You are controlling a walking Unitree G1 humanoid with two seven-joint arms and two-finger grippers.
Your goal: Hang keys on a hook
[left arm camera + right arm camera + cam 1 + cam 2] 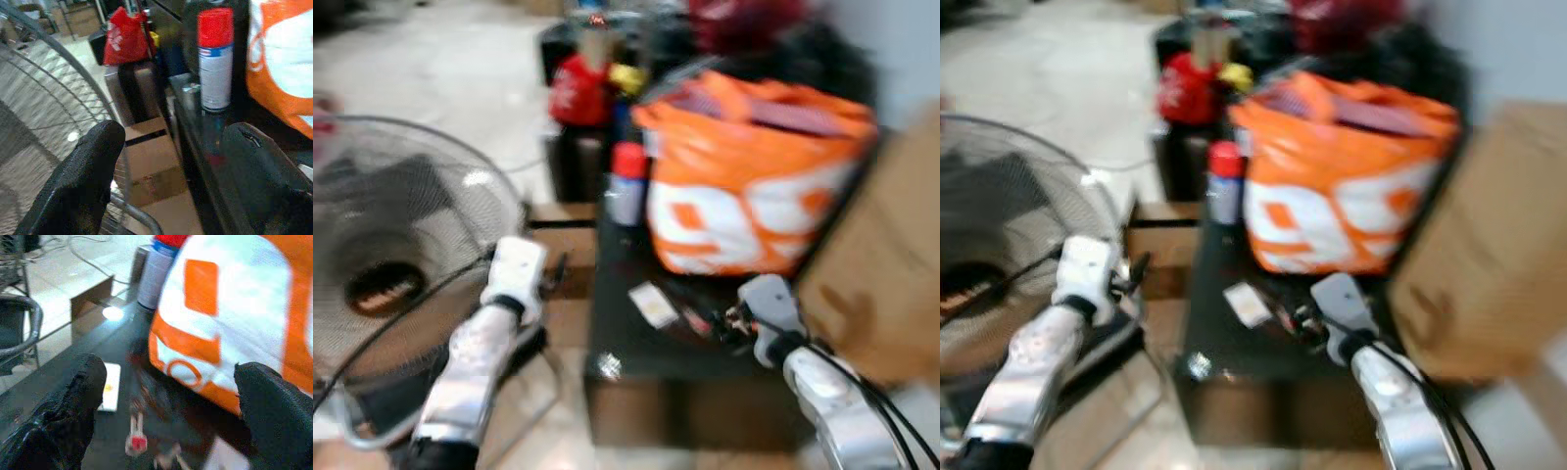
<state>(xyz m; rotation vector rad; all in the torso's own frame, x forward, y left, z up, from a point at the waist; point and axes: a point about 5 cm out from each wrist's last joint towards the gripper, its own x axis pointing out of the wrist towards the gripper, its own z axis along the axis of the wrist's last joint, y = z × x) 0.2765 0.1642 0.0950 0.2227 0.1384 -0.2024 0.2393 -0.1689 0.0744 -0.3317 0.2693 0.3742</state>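
Here, lettering too blurred to read; right end effector point(166, 396) wide open, empty, above keys point(139, 431).

A large orange and white bag point(744, 186) sits toward the far right of a dark desk point(636, 343), with a red-capped spray can point(626, 186) standing upright just to its left and a small white card point(653, 304) lying flat nearer on the desk. A wire-grilled fan point(391, 255) stands to the left of the desk, brown cardboard point(891, 274) rises on the right, and a red bag point(578, 93) sits farther back.
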